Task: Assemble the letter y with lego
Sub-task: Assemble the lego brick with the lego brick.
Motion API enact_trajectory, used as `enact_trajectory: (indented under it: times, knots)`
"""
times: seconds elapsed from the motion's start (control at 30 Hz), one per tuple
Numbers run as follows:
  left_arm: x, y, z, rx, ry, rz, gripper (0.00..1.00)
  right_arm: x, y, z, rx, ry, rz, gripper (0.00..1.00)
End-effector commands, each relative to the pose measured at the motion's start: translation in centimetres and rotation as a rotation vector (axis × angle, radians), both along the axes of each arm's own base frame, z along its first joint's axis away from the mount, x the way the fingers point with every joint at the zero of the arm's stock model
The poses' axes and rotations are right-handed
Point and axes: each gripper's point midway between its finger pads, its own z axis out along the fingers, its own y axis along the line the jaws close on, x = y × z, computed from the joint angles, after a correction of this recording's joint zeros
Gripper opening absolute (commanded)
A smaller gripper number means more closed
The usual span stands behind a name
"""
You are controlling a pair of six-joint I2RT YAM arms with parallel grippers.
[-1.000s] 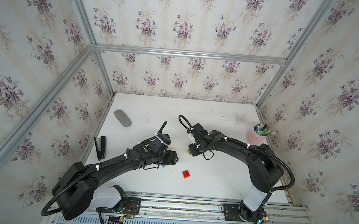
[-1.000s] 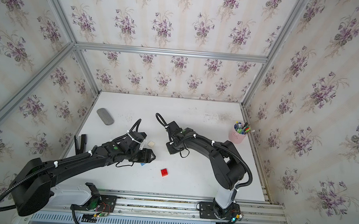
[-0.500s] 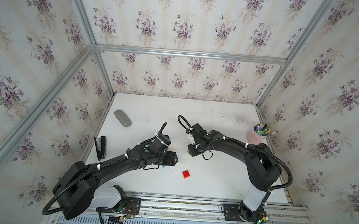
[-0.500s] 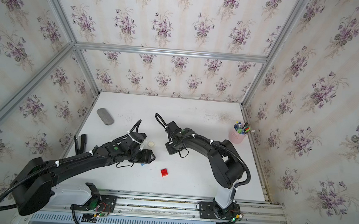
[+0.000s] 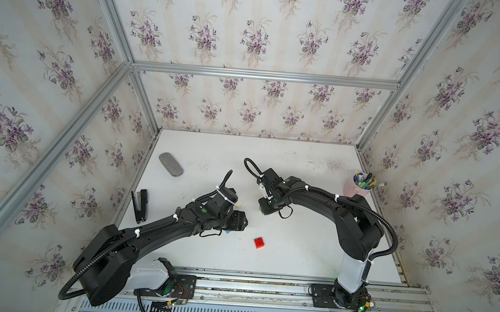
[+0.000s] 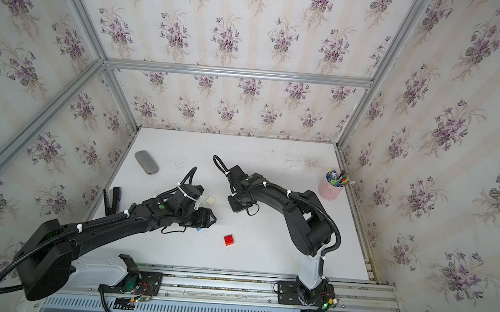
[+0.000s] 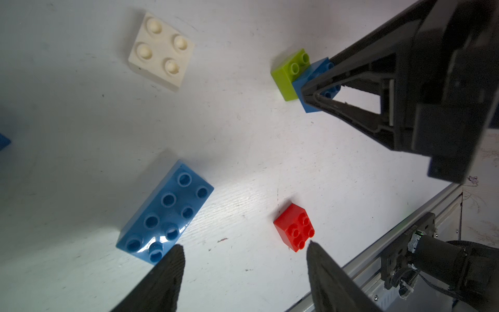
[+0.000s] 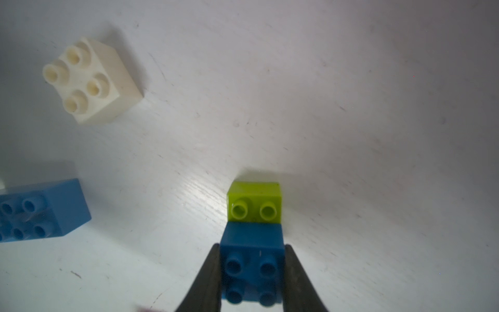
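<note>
Hardly anything has moved in the last second: both arms hold nearly the same poses, and only the right arm's elbow leans a touch further toward the middle.

Nearest the front rail (image 5: 262,279), the red brick (image 5: 259,243) lies alone on the white table (image 5: 296,244), studs up. Just beyond it the left gripper (image 7: 243,247) hangs low with its jaws spread and nothing between them. In the left wrist view one fingertip overlaps the end of the long light blue brick (image 7: 166,213), while the other points beside the red brick. From a top view only a sliver of the light blue brick (image 6: 198,229) shows under the gripper.

Further in, the right gripper (image 8: 252,247) pinches the dark blue brick (image 8: 252,267) by its two sides. That brick sits over half of the lime green brick (image 8: 253,202), leaving two green studs bare. The white brick (image 6: 210,201) lies loose between the two wrists, apart from the rest.

Beyond these, a black stapler (image 5: 139,204) and a grey oval pad (image 5: 170,164) lie by the left wall, and a pink cup (image 5: 355,187) of pens stands near the right wall.
</note>
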Motion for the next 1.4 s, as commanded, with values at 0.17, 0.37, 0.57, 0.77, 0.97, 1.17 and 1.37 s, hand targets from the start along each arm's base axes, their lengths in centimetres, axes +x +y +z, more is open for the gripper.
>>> enact_trajectory:
  times: [0.17,0.37,0.57,0.77,0.97,1.17,1.37]
  knots:
    - [0.1,-0.1,0.2,-0.016,-0.009,0.007,0.73,-2.8,-3.5,-3.9,-0.181,0.141,-0.004,0.19]
    - [0.1,-0.1,0.2,-0.015,-0.008,0.006,0.73,-2.0,-2.8,-2.8,-0.157,0.118,-0.005,0.19]
    - [0.2,-0.2,0.6,-0.023,-0.017,0.007,0.73,0.7,-1.7,-0.6,-0.151,0.045,-0.026,0.21]
    - [0.1,0.0,0.7,-0.025,-0.015,0.012,0.73,2.8,-0.7,0.5,-0.135,0.005,-0.044,0.28]
    - [0.0,0.0,0.8,-0.026,-0.016,0.011,0.73,4.1,0.3,1.9,-0.112,-0.032,-0.046,0.44]
    - [0.0,0.1,0.9,-0.02,-0.012,0.019,0.73,4.7,1.1,4.3,-0.056,-0.073,-0.044,0.51]
    - [-0.8,1.5,0.9,0.012,0.001,0.05,0.74,4.0,0.4,7.2,0.01,-0.134,-0.088,0.52]
